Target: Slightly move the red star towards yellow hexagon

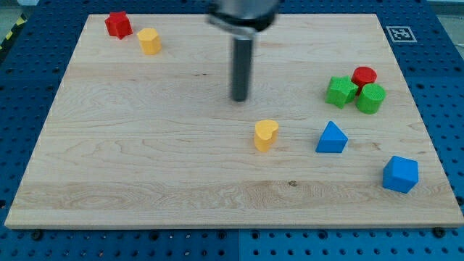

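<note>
The red star lies near the board's top left corner. The yellow hexagon sits just to its lower right, a small gap apart. My tip is near the middle of the board, far to the right of both and below them. It touches no block. A yellow heart lies just below and right of the tip.
A blue triangle lies right of the heart and a blue cube at the lower right. A red cylinder, a green star and a green cylinder-like block cluster at the right. The wooden board rests on a blue pegboard.
</note>
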